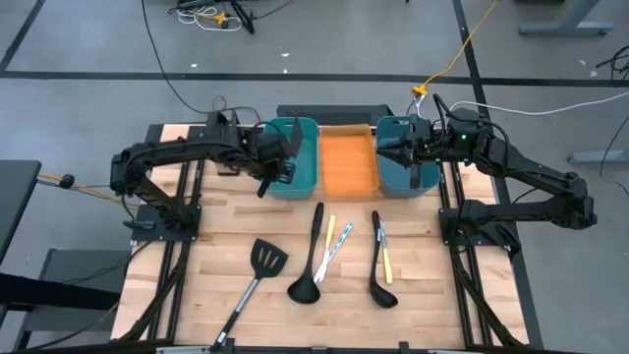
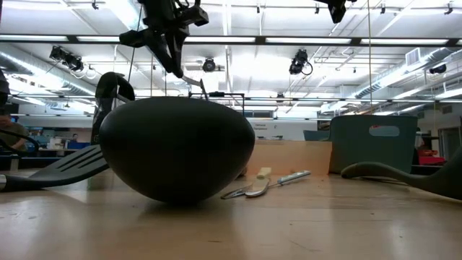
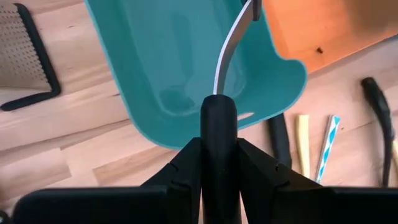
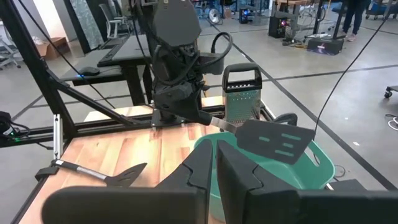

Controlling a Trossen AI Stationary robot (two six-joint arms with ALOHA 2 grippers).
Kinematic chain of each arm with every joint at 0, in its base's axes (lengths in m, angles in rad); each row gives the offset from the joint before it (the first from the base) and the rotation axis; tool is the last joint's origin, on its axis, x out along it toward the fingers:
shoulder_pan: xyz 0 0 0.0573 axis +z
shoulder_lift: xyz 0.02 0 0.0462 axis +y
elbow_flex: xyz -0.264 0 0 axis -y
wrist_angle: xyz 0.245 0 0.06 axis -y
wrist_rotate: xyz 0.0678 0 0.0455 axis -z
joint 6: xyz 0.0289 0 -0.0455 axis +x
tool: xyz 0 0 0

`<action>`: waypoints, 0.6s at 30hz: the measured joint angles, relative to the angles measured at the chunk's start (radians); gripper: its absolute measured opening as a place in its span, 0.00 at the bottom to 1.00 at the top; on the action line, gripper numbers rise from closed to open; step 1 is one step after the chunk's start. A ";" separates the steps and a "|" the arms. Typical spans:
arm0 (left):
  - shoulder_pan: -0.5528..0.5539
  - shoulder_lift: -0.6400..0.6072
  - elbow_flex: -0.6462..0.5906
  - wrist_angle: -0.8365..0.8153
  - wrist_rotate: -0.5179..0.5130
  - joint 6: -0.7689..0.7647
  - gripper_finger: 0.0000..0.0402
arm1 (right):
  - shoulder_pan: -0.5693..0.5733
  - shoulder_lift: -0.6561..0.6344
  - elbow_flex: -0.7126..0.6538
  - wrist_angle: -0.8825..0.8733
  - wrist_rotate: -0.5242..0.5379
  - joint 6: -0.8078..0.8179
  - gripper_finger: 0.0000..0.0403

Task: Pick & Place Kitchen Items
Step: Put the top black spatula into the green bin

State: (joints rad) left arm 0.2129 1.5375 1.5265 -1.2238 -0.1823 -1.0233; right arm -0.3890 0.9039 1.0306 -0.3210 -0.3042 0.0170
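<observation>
- Your left claw [image 3: 217,155] pinches a black spatula [image 4: 273,140] by its handle, the slotted blade hanging over the left teal bin [image 1: 295,157].
- Your right claw [image 4: 214,168] is pressed together, empty, above the right teal bin [image 1: 405,162].
- On the tabletop [image 1: 432,295] nearer you than both claws lie a second spatula [image 1: 260,270], two ladles [image 1: 307,280] and thin sticks [image 1: 332,239].

Black spatula [image 1: 257,278], two black ladles [image 1: 311,258] [image 1: 379,264] and thin pale sticks [image 1: 331,239] flat on wood; another spatula [image 4: 273,138] aloft.
</observation>
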 joint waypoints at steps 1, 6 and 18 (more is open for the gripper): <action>0.005 0.000 0.000 -0.009 0.005 0.013 0.20 | 0.000 0.000 0.000 0.000 0.000 0.000 0.07; 0.027 0.000 0.000 -0.025 0.011 0.047 0.20 | 0.000 0.000 0.000 0.000 0.000 0.000 0.07; 0.046 0.002 -0.076 0.043 0.018 0.083 0.20 | 0.000 0.000 0.000 0.000 0.000 0.002 0.07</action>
State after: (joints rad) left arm 0.2588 1.5396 1.4501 -1.1808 -0.1645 -0.9408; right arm -0.3892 0.9039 1.0306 -0.3210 -0.3042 0.0185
